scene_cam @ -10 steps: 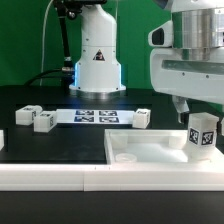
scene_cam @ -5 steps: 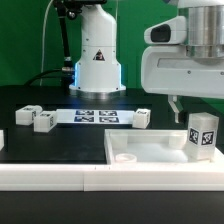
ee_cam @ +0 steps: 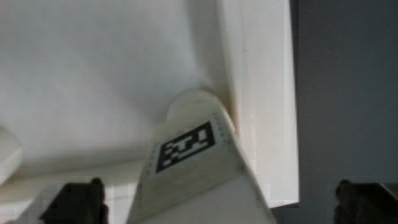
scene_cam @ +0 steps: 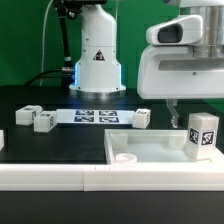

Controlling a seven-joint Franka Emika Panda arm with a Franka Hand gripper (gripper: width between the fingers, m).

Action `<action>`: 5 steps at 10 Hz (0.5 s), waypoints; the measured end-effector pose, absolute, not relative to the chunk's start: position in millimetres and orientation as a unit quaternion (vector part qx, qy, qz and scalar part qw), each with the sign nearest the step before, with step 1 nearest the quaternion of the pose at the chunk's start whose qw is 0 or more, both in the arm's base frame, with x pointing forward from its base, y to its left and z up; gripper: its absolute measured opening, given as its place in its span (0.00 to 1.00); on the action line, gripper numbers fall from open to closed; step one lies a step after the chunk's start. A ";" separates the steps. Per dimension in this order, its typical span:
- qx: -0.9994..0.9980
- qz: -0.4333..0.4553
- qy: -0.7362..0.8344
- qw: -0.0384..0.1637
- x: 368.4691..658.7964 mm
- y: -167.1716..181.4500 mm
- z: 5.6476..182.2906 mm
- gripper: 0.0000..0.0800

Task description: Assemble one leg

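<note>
Black table [scene_cam: 60,140]: tagged leg [scene_cam: 203,133] upright on tabletop [scene_cam: 150,148]; jaws spread wide above.

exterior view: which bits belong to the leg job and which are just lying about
In the job: the leg, sitting on the tabletop; the gripper, open over the leg.
Lying about: four loose white blocks; the marker board.
</note>
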State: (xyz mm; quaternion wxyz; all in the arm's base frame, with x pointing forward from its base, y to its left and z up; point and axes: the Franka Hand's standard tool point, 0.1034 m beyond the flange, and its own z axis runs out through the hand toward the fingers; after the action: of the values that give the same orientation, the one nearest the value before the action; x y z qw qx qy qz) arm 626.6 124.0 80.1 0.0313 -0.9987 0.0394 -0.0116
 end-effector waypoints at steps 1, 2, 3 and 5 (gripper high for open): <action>-0.999 -0.022 0.006 0.031 629.3 121.6 80.6 0.81; -0.999 -0.033 -0.009 0.031 631.8 120.9 81.5 0.81; -0.997 -0.044 -0.050 0.029 632.0 115.7 80.9 0.81; -0.996 -0.043 -0.075 0.027 631.9 112.1 79.6 0.81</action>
State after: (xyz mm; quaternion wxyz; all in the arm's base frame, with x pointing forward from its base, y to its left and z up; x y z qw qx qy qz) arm 631.9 112.1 79.6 0.0270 -0.9959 -0.0746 -0.0433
